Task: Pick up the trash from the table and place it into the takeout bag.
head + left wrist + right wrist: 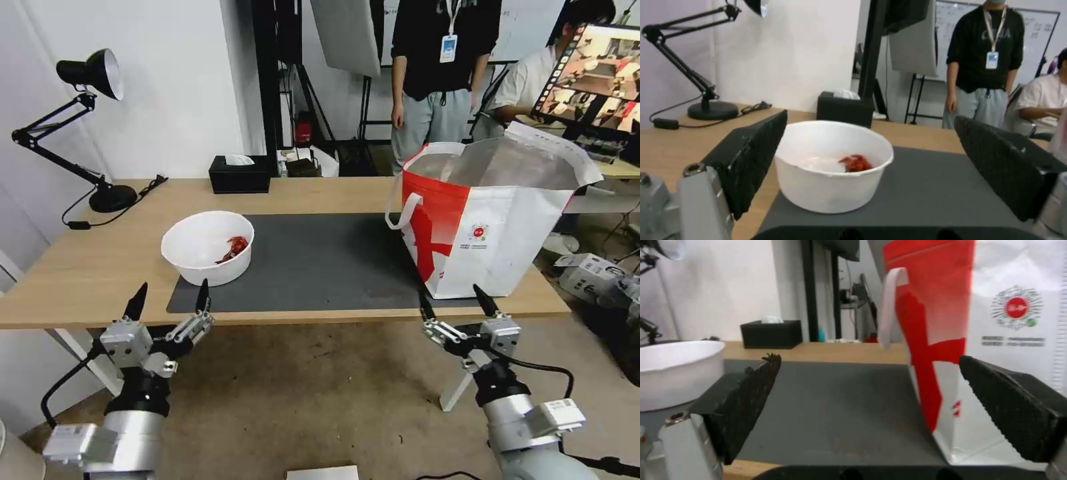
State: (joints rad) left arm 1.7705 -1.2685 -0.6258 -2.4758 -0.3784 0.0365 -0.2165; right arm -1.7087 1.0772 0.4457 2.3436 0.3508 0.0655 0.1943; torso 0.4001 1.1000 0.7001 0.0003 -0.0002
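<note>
Head view: white bowl (207, 247) of red shell scraps sits near the tabletop (80, 267) front-left edge; takeout bag (490, 213) stands at the front-right corner.

Left wrist view: left end effector (871, 166), spread wide, faces the bowl; a rim pinch could tip scraps out.

Right wrist view: right end effector (867, 406), also spread, sits close before the bag and could nudge it.

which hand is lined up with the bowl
The left hand: it hovers open at the table's near edge facing the white bowl; the right hand faces the takeout bag.
</note>
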